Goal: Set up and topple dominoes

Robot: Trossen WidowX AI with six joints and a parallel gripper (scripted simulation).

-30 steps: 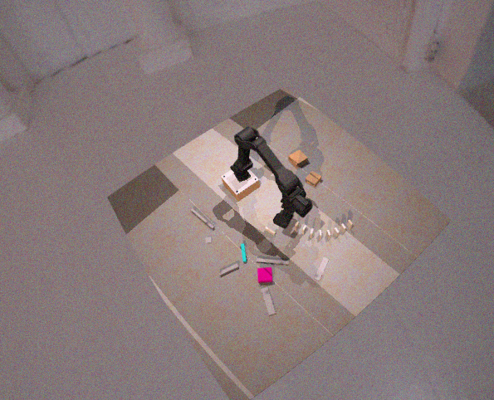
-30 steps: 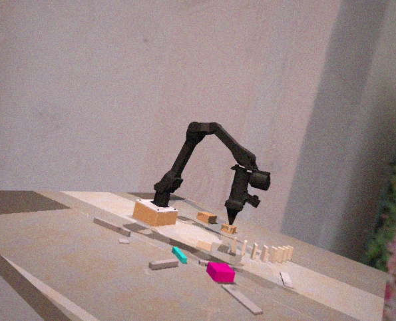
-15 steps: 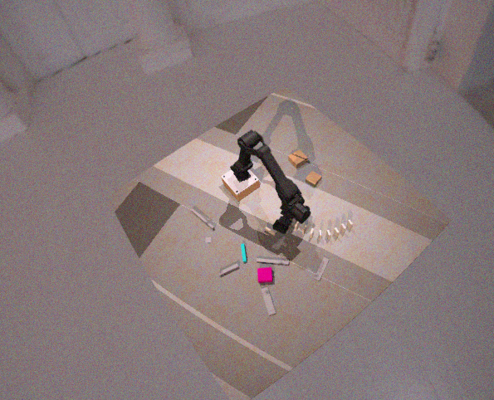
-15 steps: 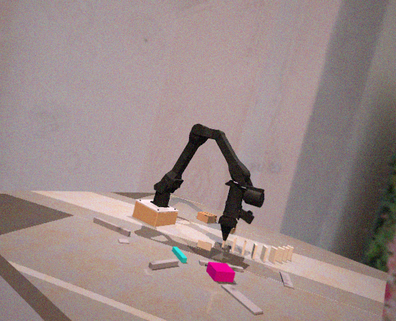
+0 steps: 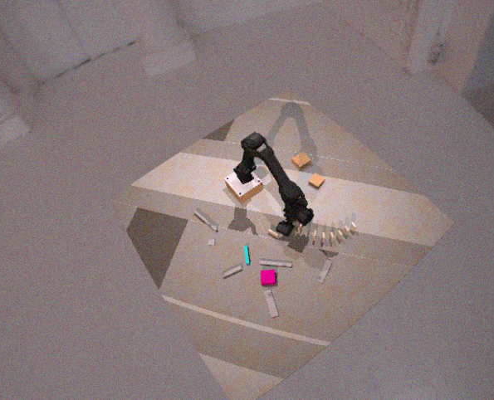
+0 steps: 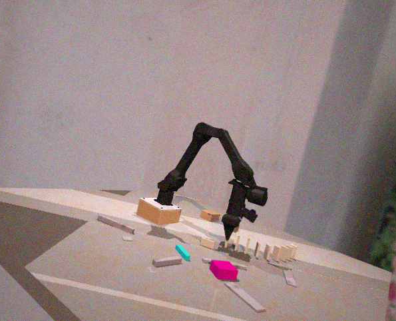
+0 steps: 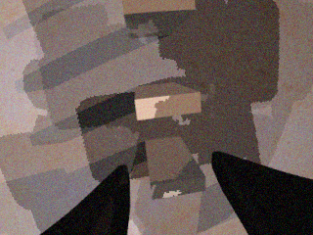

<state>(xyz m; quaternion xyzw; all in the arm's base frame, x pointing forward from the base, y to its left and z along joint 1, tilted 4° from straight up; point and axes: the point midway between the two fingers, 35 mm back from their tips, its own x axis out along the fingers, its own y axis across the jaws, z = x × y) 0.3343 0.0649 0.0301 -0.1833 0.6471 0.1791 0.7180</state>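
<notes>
A curved row of pale wooden dominoes (image 5: 331,237) (image 6: 267,252) stands to the right of my gripper; its nearest domino (image 7: 168,108) shows ahead of the fingers in the wrist view. My gripper (image 5: 285,232) (image 6: 227,239) (image 7: 171,166) points down at the row's left end, with its fingers apart. A shaded domino (image 6: 226,244) (image 7: 163,159) stands between the fingers, with a gap showing on each side in the wrist view. Another domino (image 5: 274,232) (image 6: 207,243) lies flat just left of the gripper. Whether the shaded domino touches the floor is hard to see.
A magenta block (image 5: 267,277) (image 6: 223,270), a cyan bar (image 5: 247,255) (image 6: 182,252) and several grey strips (image 5: 271,302) (image 6: 245,297) lie in front of the row. Two orange blocks (image 5: 300,160) (image 5: 316,180) lie behind the arm. One grey strip (image 5: 325,270) lies near the row's front.
</notes>
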